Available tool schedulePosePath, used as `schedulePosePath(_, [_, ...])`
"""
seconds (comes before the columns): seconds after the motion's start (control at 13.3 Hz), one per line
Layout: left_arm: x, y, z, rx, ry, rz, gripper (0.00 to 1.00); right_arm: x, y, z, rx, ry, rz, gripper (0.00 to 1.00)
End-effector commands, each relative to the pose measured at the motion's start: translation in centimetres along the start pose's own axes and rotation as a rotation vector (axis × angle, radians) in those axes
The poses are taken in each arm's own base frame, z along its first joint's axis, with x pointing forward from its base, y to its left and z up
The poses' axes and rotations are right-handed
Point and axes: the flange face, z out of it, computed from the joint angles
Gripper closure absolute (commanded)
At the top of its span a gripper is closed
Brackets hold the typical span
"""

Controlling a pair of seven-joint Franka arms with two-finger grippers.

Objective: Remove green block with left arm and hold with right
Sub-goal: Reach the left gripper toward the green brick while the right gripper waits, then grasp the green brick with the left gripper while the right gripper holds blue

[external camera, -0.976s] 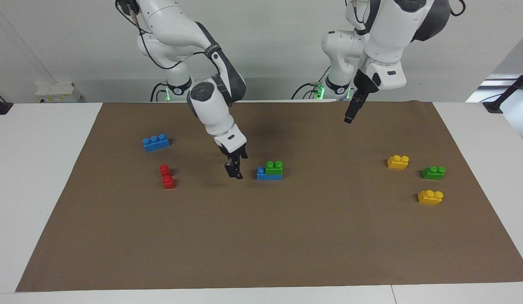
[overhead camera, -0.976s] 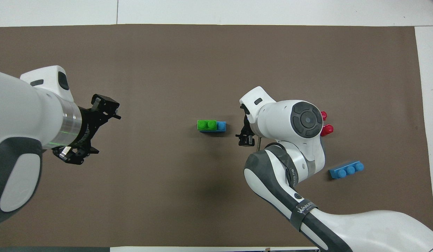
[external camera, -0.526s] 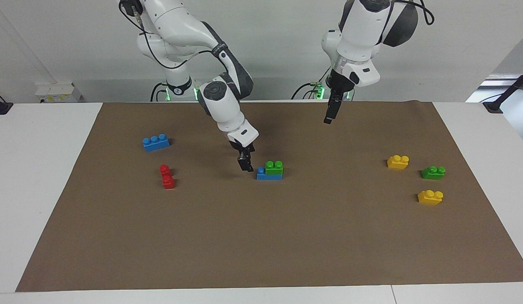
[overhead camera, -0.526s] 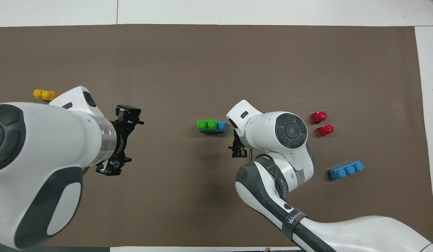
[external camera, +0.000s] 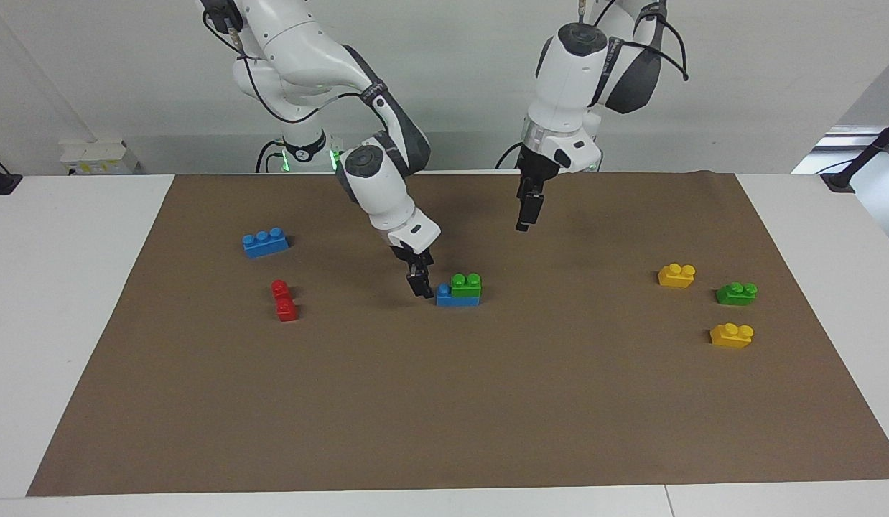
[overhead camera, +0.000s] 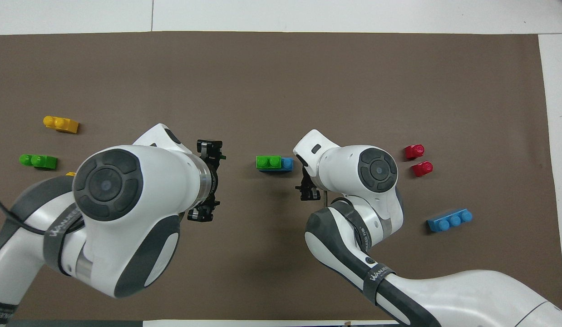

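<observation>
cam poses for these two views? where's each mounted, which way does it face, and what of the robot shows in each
Facing view: high, across the table, looking at the robots; both arms show from base to hand, the right hand low beside the green block, the left hand raised over the brown mat.
Overhead view: above the robots' end, looking forward and steeply down; arms enter from the bottom, bases hidden.
Shared: both hands, the green block stacked on a blue brick, the mat; the views are half a turn apart.
</observation>
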Motion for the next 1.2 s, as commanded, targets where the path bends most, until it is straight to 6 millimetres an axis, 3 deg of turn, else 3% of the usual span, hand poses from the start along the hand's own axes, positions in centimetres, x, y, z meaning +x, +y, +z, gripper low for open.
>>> schedulePosePath(0.0, [-1.0, 1.0, 2.5, -0.015, -0.025, -0.085, 0.0, -0.3, 0.4, 1.1, -0.017, 0.028, -0.004, 0.0])
schedulePosePath(0.23, [-2.0, 1.9, 5.0, -0.022, -0.028, -0.15, 0.0, -0.5, 0.5, 2.6, -0.029, 0.047, 0.002, 0.0])
schedulePosePath(0.53, [-3.0, 2.9, 7.6, 0.005, -0.014, -0.176, 0.0, 1.1, -0.1, 2.9, -0.053, 0.053, -0.05, 0.0])
schedulePosePath(1.13, [-3.4, 4.0, 10.3, -0.014, -0.007, -0.253, 0.0, 1.0, -0.3, 3.8, -0.043, 0.047, -0.061, 0.0])
